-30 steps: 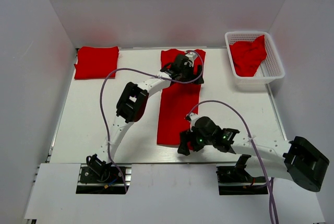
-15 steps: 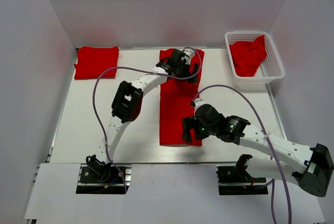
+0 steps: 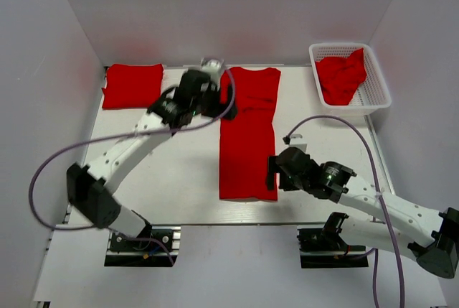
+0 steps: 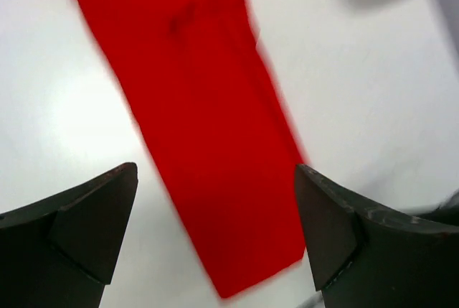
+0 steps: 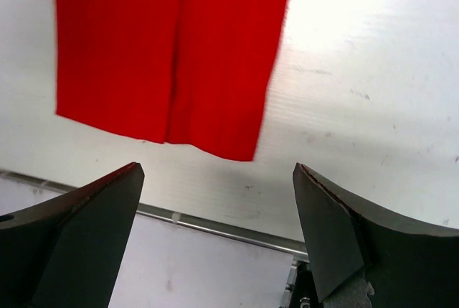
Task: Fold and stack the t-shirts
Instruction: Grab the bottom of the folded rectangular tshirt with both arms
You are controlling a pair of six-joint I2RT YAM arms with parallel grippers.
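A long red t-shirt point(image 3: 248, 136), folded into a narrow strip, lies flat in the middle of the table, running from far to near. My left gripper point(image 3: 215, 100) is open and empty just left of the strip's far part. In the left wrist view the strip point(image 4: 208, 128) shows blurred between the open fingers of the left gripper point(image 4: 215, 171). My right gripper point(image 3: 273, 171) is open and empty at the right edge of the strip's near end. The right wrist view shows that near end point(image 5: 172, 57) beyond the open right gripper point(image 5: 215, 170). A folded red t-shirt point(image 3: 133, 85) lies at the back left.
A white mesh basket point(image 3: 374, 96) at the back right holds crumpled red t-shirts point(image 3: 341, 78). White walls enclose the table on the left, back and right. The table's front edge rail point(image 5: 215, 225) runs just below the right gripper. Purple cables loop from both arms.
My left arm has swung left off the strip's far end, which now lies flat. My right gripper has moved up and right from the strip's near end to beside its right edge.
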